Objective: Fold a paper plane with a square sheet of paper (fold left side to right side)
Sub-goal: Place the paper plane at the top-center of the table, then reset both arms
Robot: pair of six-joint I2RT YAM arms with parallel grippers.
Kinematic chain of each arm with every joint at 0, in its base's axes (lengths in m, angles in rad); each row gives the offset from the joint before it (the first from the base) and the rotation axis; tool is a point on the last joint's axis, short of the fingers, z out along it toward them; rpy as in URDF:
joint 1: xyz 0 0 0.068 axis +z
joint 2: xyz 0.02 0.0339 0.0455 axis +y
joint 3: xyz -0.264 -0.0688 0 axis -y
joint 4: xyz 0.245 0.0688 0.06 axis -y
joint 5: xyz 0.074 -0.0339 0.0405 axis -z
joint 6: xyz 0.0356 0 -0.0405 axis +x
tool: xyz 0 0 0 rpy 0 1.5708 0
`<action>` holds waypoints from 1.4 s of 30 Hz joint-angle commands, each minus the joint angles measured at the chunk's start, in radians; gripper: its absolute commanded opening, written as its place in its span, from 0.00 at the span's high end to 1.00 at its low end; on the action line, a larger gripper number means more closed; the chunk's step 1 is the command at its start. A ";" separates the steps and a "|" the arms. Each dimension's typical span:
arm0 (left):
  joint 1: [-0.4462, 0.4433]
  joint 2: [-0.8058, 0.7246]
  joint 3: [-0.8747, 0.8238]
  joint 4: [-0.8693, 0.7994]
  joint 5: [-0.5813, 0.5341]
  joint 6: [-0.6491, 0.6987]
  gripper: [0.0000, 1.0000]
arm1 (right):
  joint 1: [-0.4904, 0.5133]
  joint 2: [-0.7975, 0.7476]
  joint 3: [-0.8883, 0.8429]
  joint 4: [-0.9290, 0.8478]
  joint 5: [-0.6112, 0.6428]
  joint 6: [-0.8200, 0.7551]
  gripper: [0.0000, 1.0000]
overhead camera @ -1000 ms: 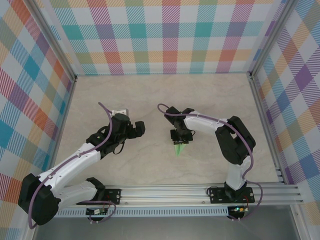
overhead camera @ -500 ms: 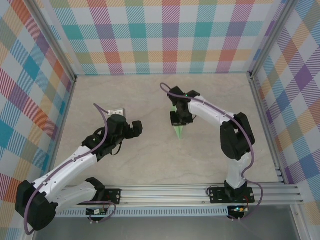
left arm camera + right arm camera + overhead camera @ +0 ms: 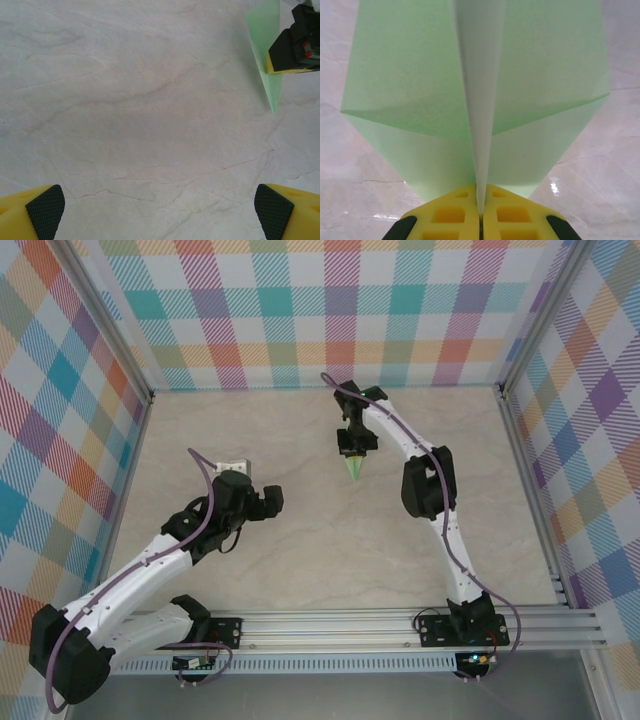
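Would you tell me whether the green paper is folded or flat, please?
Folded: the paper plane is a pointed dart, its centre crease pinched by the fingers of the right gripper, wings spreading sideways.

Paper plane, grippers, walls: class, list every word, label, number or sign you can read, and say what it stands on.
None can be read. The paper plane is plain green; the right gripper holding it bears no marks; the plaid walls carry pattern only. Anything on the arm bases is too small to read.

Robotics lab test cell, plaid backdrop walls (image 3: 340,310), marble-look tabletop (image 3: 280,430), left arm (image 3: 150,565), right arm (image 3: 442,535) on aluminium rail (image 3: 330,625).
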 commanded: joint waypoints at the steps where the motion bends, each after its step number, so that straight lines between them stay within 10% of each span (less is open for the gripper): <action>1: 0.014 -0.024 0.011 -0.024 0.019 0.016 0.00 | -0.011 0.021 0.040 -0.080 -0.039 -0.018 0.92; 26: 0.013 0.031 0.061 -0.062 0.046 -0.010 0.00 | -0.008 -0.022 0.059 -0.147 -0.013 -0.028 0.65; 35: 0.038 0.041 0.073 -0.039 -0.015 -0.028 0.00 | 0.030 -0.314 -0.143 -0.132 0.074 -0.028 0.48; 42: 0.261 0.047 0.052 0.031 0.021 -0.028 0.00 | 0.024 -0.790 -0.648 0.160 0.229 -0.065 0.22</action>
